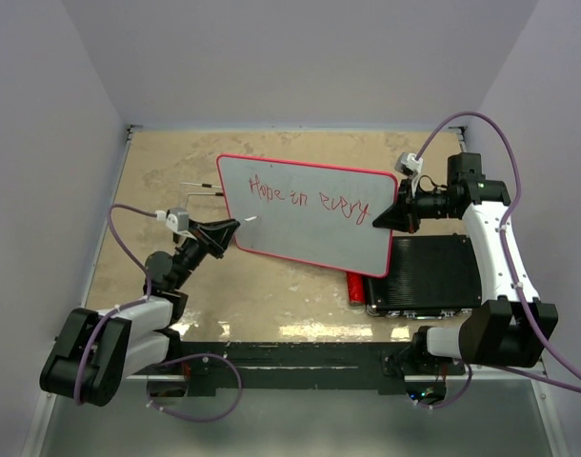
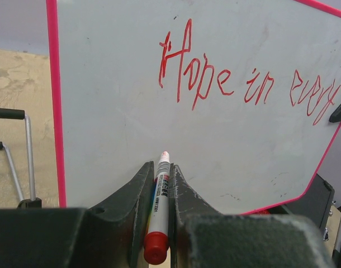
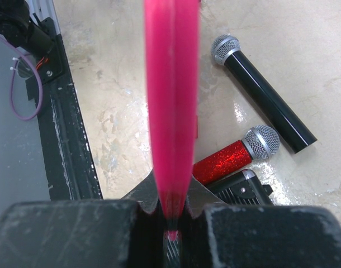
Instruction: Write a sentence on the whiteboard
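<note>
A robotics lab cell: plain white walls (image 1: pixel 300 57) enclose a beige tabletop (image 1: pixel 167 162) and black mounting rail (image 1: pixel 300 354).

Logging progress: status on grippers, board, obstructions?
Left gripper shut on marker, tip by board. Right gripper shut on board's edge. Sentence reads "Hope in every". Right gripper's finger covers part of writing face.

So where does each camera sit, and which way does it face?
Top external: above and behind both arms, looking down at the table and the red-framed glossy white whiteboard.
Left wrist: behind the left gripper, facing the board's written face, past its red-capped marker.
Right wrist: behind the right gripper, looking along the board's clamped edge.
Shared: top and left views show the red handwritten sentence.
</note>
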`<state>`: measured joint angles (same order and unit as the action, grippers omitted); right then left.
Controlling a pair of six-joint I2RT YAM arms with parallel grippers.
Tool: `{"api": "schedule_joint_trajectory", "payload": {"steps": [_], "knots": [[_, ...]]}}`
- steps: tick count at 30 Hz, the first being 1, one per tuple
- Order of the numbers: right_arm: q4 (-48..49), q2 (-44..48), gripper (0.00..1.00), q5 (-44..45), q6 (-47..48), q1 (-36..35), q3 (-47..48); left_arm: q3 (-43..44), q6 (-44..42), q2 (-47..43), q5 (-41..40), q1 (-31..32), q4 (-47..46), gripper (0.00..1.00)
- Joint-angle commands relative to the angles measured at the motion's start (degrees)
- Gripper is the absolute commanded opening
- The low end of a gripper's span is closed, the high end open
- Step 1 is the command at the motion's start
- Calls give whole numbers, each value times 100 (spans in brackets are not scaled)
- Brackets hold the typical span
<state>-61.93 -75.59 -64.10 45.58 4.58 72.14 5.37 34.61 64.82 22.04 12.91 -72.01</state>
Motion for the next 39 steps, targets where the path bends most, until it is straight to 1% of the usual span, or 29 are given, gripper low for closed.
{"api": "schedule_joint_trajectory", "payload": {"steps": [1,19,39], "knots": [[243,80,0,-217,-67,8,160,202,-332,84,-16,28,-780,0],[322,80,0,-200,-146,-1,107,193,-402,374,46,28,-1008,0],[340,71,0,-173,-146,-1,99,149,-508,58,107,28,-938,0]]}}
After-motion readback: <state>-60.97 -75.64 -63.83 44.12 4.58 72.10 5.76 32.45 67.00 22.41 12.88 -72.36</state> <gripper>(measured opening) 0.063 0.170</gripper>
